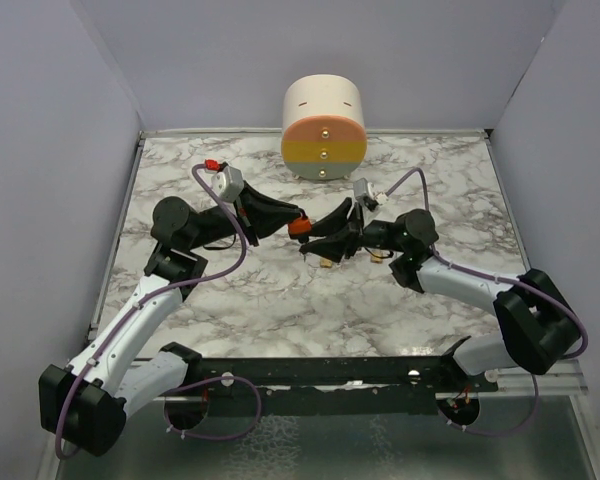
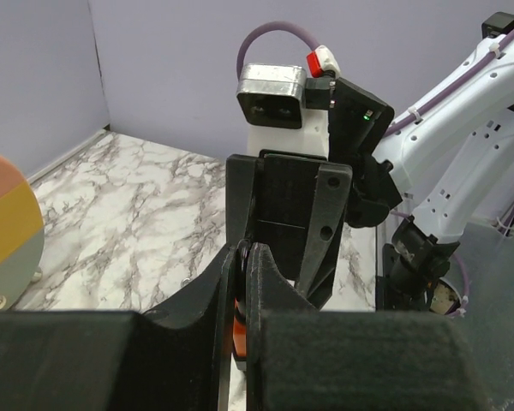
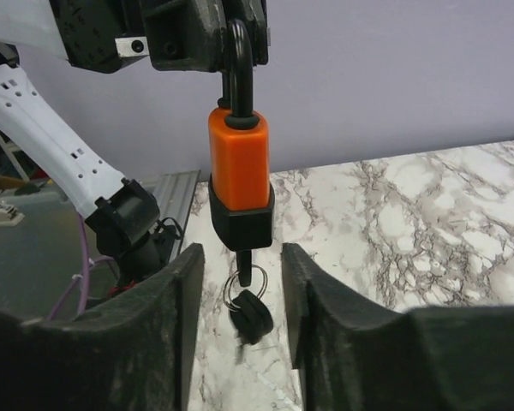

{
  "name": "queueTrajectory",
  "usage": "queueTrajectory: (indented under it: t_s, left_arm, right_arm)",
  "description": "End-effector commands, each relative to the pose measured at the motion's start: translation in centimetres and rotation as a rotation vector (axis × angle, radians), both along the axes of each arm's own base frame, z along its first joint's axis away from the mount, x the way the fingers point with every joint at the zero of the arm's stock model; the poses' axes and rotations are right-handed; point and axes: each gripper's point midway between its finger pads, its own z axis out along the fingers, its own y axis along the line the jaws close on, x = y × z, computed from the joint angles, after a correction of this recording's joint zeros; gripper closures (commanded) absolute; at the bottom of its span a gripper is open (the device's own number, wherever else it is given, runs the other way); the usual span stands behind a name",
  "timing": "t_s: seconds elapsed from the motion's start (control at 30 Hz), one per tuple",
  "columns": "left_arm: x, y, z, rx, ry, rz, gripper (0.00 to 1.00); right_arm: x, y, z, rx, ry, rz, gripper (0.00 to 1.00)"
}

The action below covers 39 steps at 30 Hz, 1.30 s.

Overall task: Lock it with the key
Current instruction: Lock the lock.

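Observation:
An orange padlock [image 3: 238, 167] with a black base hangs by its shackle from my left gripper [image 3: 210, 34], which is shut on it. In the left wrist view only a strip of the padlock [image 2: 237, 330] shows between the left gripper [image 2: 244, 257] jaws. A key [image 3: 244, 259] sticks out of the lock's underside, with a ring and something black [image 3: 253, 312] dangling below it. My right gripper [image 3: 240, 257] stands with one finger on each side of the key, a gap on both sides. From above, the left gripper [image 1: 298, 222] and right gripper [image 1: 315, 245] meet at the padlock [image 1: 300, 226] mid-table.
A cream cylinder [image 1: 323, 127] with pink, yellow and grey bands stands at the back centre of the marble table [image 1: 430, 300]. Lavender-grey walls enclose three sides. The right arm [image 2: 445, 197] fills the space just beyond the left gripper.

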Motion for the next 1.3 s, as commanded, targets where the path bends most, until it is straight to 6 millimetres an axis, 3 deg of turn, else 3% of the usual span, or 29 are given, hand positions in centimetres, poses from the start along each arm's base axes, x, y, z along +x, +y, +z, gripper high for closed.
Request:
queueTrajectory:
  t_s: [0.0,0.13,0.17,0.4,0.63,0.83,0.97,1.13,1.27]
  left_arm:
    - [-1.7,0.2,2.8,-0.047,-0.099,-0.036,1.0]
    - [-1.8,0.4,3.0,-0.053,-0.108,-0.027,1.0]
    - [-1.9,0.4,3.1,-0.055,-0.113,-0.024,1.0]
    - [-0.4,1.3,4.1,-0.088,-0.15,0.092,1.0]
    - [0.3,2.4,7.0,-0.133,-0.236,0.194,1.0]
    - [0.8,3.2,9.0,-0.172,-0.297,0.259,1.0]
    - [0.6,4.3,9.5,-0.203,-0.339,0.323,1.0]
    - [0.5,6.2,8.7,-0.249,-0.36,0.427,1.0]
    - [-0.5,7.6,8.7,-0.318,-0.424,0.471,1.0]
  right_arm:
    - [0.7,0.8,0.7,0.015,-0.008,-0.019,0.67]
    - [0.8,0.9,0.9,0.022,-0.008,-0.024,0.97]
    - [0.7,1.0,0.8,0.023,-0.008,-0.023,0.99]
    - [0.1,1.5,-0.5,-0.015,0.004,-0.019,0.99]
    - [-1.6,2.4,-3.7,-0.07,0.055,0.01,0.99]
    - [-2.5,2.5,-4.8,-0.085,0.072,0.013,0.99]
    - [-2.5,2.0,-4.3,-0.069,0.068,-0.016,0.99]
    - [-2.0,1.2,-2.4,-0.033,0.06,-0.088,0.99]
    - [-2.1,1.2,-1.5,-0.028,0.076,-0.083,0.99]
